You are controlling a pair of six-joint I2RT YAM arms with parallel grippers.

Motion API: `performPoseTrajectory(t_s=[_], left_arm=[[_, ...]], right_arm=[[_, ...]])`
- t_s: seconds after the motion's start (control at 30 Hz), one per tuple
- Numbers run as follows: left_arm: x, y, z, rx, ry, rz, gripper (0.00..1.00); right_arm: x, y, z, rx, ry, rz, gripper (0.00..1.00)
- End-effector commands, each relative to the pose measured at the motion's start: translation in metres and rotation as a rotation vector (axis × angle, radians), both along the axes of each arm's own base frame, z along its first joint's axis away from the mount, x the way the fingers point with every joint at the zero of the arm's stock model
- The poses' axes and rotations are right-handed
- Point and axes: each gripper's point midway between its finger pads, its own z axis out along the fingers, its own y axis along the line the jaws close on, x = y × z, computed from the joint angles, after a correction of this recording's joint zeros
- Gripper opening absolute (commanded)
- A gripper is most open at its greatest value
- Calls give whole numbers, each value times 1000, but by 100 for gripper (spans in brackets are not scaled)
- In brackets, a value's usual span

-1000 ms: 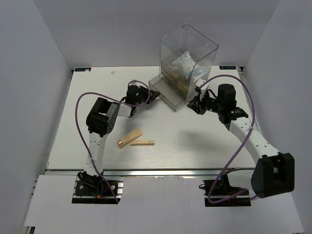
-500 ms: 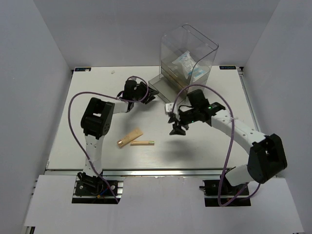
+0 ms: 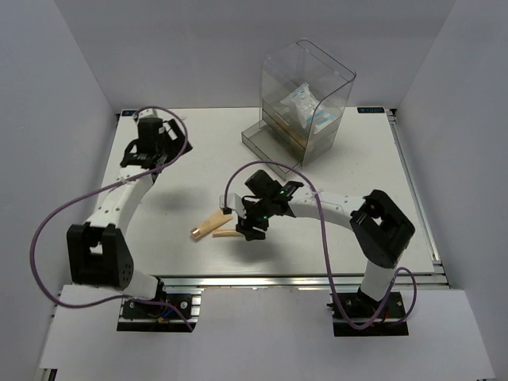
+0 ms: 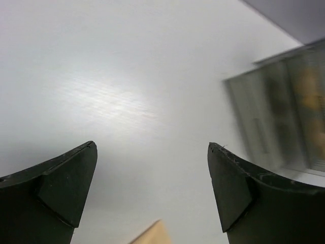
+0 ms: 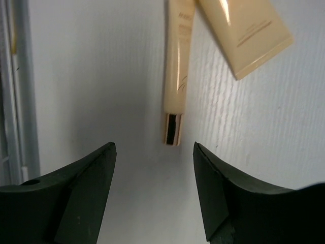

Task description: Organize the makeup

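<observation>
Your right claw [image 3: 247, 225] hangs low over the white surface [image 3: 317, 250], jaws apart and holding nothing. The next move turns on the thin gold stick [image 5: 177, 76]. In the right wrist view it lies at 12 o'clock from the claw. Its dark-banded near end sits just ahead of the gap between the fingers, and its long axis runs 12 to 6. The jaws would therefore close across its width, not along it. From overhead the stick lies 3 to 9 on the surface, partly hidden under the claw.

The beige tube [image 5: 245, 36] lies just beside the stick toward 1 o'clock in the wrist view, tilted, with its flat crimped end nearest the claw. Overhead, its gold cap points to 8 o'clock. I cannot tell whether the tube and stick touch.

The stick looks slim, glossy and round, so expect it to roll if one finger reaches it first. The tube is flattish smooth plastic and should stay put.

Your left claw [image 3: 163, 143] is well apart at 10 o'clock, also spread and empty, so the right arm is clearly nearer. White blue-printed packets [image 3: 304, 105] sit inside the clear drawer box [image 3: 329, 79] at 12 o'clock.
</observation>
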Motion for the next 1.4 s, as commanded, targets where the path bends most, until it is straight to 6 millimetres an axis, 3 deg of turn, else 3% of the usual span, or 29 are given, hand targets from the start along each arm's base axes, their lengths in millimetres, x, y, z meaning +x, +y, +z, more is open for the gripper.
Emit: performPoseTrajectory(t_s=[0.0,0.07,0.17,0.23,0.37,0.47,0.53,0.57,0.7,0.73,0.77,0.83,0.87,0.97,1.0,1.03,1.1,1.13,1.33,1.37], left_arm=[[-54,58,-7,194,92,103,98],[-68,64,13,189,40,114,98],[-89,63,14,167,45,110,98],[-104,61,1,159,81,98,98],[-126,56,-3,134,59,66,98],[-139,53,2,135,19,33,98],[-145,50,6,132,-7,11,98],[-146,49,8,139,-18,-4,97],[-149,36,11,124,-78,-92,95],[-151,27,12,102,-98,-141,95],[-151,23,6,91,-104,-156,94],[-153,14,2,61,-114,-200,93],[-153,11,-5,50,-111,-210,93],[-154,4,-15,13,-88,-238,92],[-155,2,-23,4,-68,-244,92],[-155,0,-27,-9,-54,-244,92],[-155,-4,-38,-30,-17,-256,92],[-155,-6,-41,-41,-4,-261,92],[-156,-30,-68,-22,104,-320,92],[-157,-35,-72,-7,119,-331,92]], right_arm=[[17,39,12,43,-83,-98,68],[19,44,6,24,-94,-127,67],[15,52,-7,-9,-79,-134,66],[13,54,-19,-41,-74,-143,65],[16,49,-37,-95,-106,-177,60],[18,41,-48,-133,-120,-195,51],[20,36,-52,-149,-132,-202,42],[19,31,-55,-166,-137,-205,32],[16,10,-56,-200,-167,-198,11],[14,5,-55,-199,-173,-192,10],[14,3,-41,-167,-186,-193,8],[13,-13,-37,-156,-187,-197,2],[15,-14,-17,-106,-198,-206,1],[36,-28,16,-34,-209,-280,0],[51,-38,23,-29,-206,-332,0],[67,-35,42,9,-218,-368,0],[98,-44,61,50,-202,-477,0],[116,-39,86,102,-235,-511,0],[214,-57,114,111,-413,-766,0],[237,-62,113,92,-454,-821,0]])
